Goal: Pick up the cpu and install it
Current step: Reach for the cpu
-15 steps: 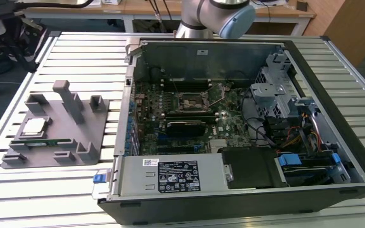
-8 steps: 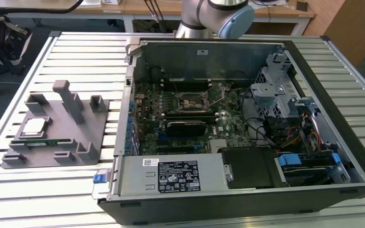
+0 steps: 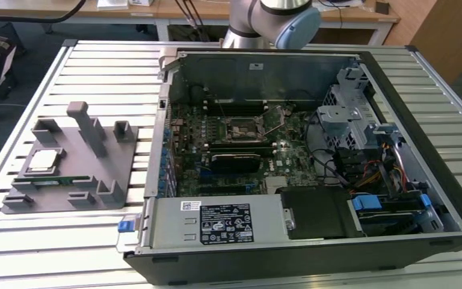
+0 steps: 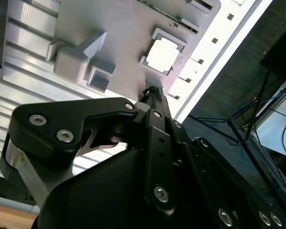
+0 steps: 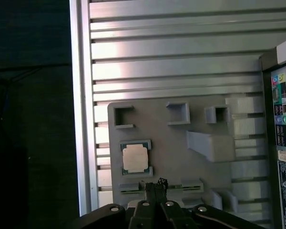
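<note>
The cpu (image 5: pixel 136 157) lies silver face up in its own shallow nest on the grey tray (image 5: pixel 176 152). It sits just ahead of the claw (image 5: pixel 155 183) and a little to one side of its tips, apart from them. Your claw is drawn in narrow, fingers pressed together with nothing between them, as both wrist views show. It points down at the tray rather than at the computer case (image 3: pixel 295 55).

Raised corner blocks hem the chip in, most likely so it keeps one known spot and one known heading for a clean grip. The long green memory stick (image 3: pixel 55 180) rests in a slot of the same tray, nearer the claw's tips than the chip is. The case lies on its side on the slatted table (image 3: pixel 94 72), open face up, well off to the far side of the tray from the claw. That leaves the square socket (image 3: pixel 242 127) on the board reachable from above. Its thin metal lever appears to stand raised, though you cannot be sure of it. No pickup has been made; the install is not yet begun.
</note>
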Controlling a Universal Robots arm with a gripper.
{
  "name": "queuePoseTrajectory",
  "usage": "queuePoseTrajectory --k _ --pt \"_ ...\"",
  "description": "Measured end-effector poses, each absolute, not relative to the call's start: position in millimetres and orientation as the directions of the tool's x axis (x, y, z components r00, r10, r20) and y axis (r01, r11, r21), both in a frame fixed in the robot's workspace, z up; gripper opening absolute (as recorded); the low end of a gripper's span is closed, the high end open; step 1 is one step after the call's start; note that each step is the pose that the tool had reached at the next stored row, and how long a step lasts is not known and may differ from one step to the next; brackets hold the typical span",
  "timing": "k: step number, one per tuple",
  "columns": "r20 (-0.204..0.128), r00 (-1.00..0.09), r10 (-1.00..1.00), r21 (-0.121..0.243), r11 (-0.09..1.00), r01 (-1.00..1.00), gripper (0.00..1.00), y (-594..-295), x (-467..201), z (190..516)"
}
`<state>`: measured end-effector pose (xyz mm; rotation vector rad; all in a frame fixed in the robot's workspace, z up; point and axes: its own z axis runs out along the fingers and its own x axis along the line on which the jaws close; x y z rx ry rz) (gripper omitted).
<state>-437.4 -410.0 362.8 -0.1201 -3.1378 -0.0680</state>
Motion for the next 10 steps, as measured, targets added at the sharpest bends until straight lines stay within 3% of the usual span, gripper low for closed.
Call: queuePoseTrajectory --k 10 --pt "0.005 -0.997 0.076 0.043 0.996 0.077 0.11 -411.6 -440.2 360.8"
